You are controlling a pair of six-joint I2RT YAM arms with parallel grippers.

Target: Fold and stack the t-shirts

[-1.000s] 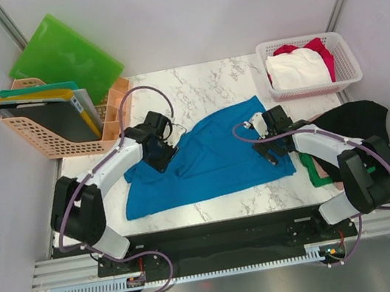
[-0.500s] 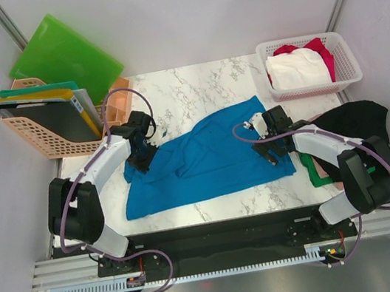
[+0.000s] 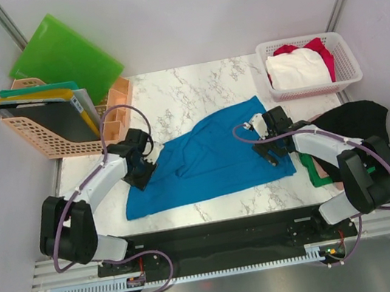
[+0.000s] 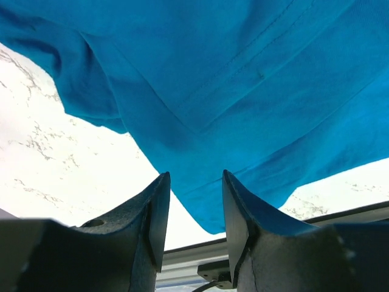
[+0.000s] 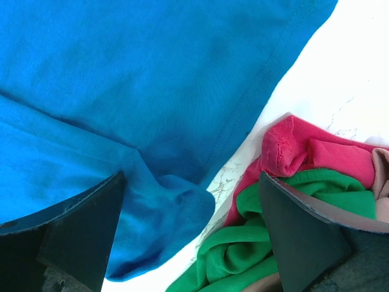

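The bright blue t-shirt (image 3: 208,157) lies spread on the marble table (image 3: 192,86). My left gripper (image 3: 138,175) is open and empty over the shirt's left sleeve. In the left wrist view the blue t-shirt (image 4: 243,91) fills the top, and the left gripper (image 4: 193,204) has nothing between its fingers. My right gripper (image 3: 277,155) is wide open over the shirt's right near corner. In the right wrist view the right gripper (image 5: 191,210) frames a bunched corner of the blue t-shirt (image 5: 121,103), beside a green t-shirt (image 5: 255,249) and a red one (image 5: 304,152).
A white lattice basket (image 3: 346,78) at the back right holds a white t-shirt (image 3: 296,69) and a red one. A black t-shirt (image 3: 359,118) lies at the right edge. A peach file rack (image 3: 59,139) with green folders (image 3: 64,59) stands at the back left.
My left gripper has moved left and toward the near edge, from the shirt's middle-left to its left sleeve. The right arm has not moved.
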